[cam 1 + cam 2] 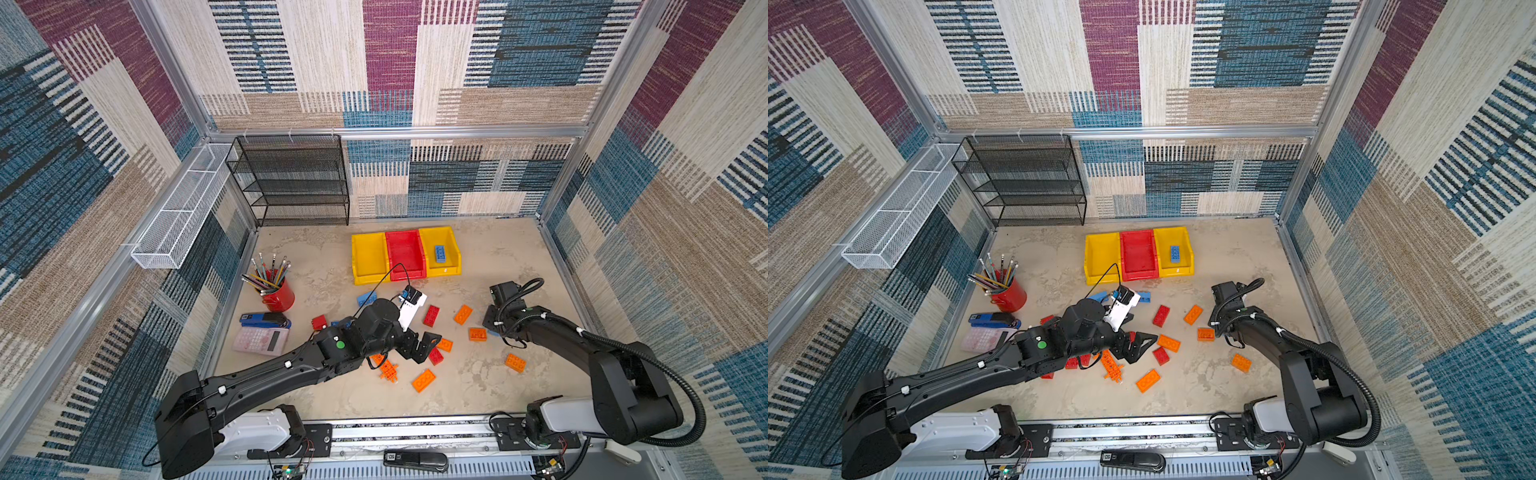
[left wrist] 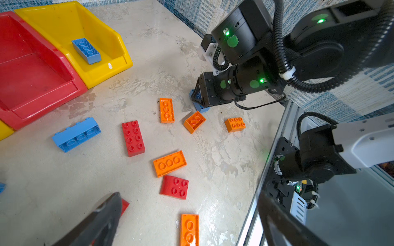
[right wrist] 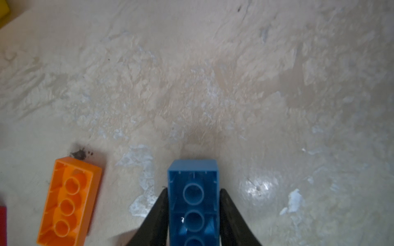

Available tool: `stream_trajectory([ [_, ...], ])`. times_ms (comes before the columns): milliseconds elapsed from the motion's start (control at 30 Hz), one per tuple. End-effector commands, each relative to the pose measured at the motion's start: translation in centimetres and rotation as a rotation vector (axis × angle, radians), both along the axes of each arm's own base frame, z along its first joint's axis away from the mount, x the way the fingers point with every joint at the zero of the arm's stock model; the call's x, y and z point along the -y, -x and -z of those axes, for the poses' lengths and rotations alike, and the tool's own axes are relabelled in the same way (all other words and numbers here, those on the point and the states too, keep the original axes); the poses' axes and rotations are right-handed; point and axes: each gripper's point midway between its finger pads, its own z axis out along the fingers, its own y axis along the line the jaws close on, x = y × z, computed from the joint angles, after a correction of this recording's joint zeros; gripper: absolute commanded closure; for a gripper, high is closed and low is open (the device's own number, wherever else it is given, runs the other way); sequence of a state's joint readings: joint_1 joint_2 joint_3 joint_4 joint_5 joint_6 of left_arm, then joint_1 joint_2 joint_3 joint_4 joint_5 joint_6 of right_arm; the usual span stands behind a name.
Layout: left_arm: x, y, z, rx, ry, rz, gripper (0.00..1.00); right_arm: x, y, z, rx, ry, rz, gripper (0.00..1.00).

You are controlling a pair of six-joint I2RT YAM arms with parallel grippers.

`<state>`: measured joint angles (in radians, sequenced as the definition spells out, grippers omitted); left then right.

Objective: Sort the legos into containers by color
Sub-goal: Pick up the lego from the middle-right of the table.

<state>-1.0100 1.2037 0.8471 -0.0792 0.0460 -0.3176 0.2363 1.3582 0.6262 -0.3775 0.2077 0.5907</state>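
- Three bins joined in a row sit toward the back of the table (image 1: 498, 266) in both top views: left yellow bin (image 1: 360, 262), red bin (image 1: 405, 239), right yellow bin (image 1: 456, 253); binned blue brick (image 1: 440, 253) lies flat inside the right yellow bin
- loose legos (image 1: 431, 316) in red, orange and blue lie scattered on the table in front of the bins; orange holed plate (image 1: 388, 370) lies at the near-left side of the scatter
- left gripper (image 1: 432, 347) hangs over the middle of the scatter, jaws spread wide, grasping nothing; right gripper (image 1: 492, 330) is low at the scatter's right side, fingertips hidden under its wrist here
- red pencil cup (image 1: 280, 297), blue stapler (image 1: 264, 320) and pink calculator (image 1: 261, 340) line the table's left edge, apart from the bricks
- left wrist view: left fingers (image 2: 102, 215) stand well apart, red and orange bricks on the table between and beyond them; right gripper is down at the table, closed round the gripped blue brick (image 2: 200, 108); orange bricks lie near it; cannot tell whether that brick is off the surface
- right wrist view: both black right fingers (image 3: 157, 210) press against the long sides of the gripped blue brick, its hollow underside toward the camera; clenched on it; upturned orange brick (image 3: 68, 202) lies just beside on the table, not touching
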Motion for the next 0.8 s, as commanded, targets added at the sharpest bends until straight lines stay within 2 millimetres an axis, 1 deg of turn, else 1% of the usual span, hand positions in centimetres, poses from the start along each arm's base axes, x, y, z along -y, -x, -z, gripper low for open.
stream_trajectory([
  [0, -0.4, -0.3, 0.0, 0.029, -0.019, -0.012, 0.01, -0.6, -0.9, -0.8, 0.041, -0.017, -0.031, 0.71],
  [133, -0.4, -0.4, 0.0, 0.028, -0.025, -0.014, 0.01, -1.1, -2.0, -2.1, 0.073, -0.030, -0.055, 0.72],
  [333, -1.1, -0.9, 0.1, 0.048, -0.032, -0.055, 0.01, -2.9, -5.7, -6.6, 0.180, -0.072, -0.116, 0.73],
  [433, -1.4, -1.2, 0.0, 0.059, -0.041, -0.073, 0.01, -3.8, -7.9, -9.0, 0.236, -0.083, -0.152, 0.73],
  [567, -1.7, -1.6, -0.1, 0.075, -0.053, -0.098, 0.01, -6.0, -11.7, -12.3, 0.315, -0.100, -0.220, 0.73],
  [667, -1.9, -2.0, 0.0, 0.082, -0.065, -0.115, 0.01, -8.0, -14.7, -13.8, 0.347, -0.105, -0.282, 0.73],
  [767, -2.2, -2.3, 0.1, 0.092, -0.079, -0.138, 0.01, -9.9, -18.2, -14.6, 0.363, -0.092, -0.335, 0.73],
])
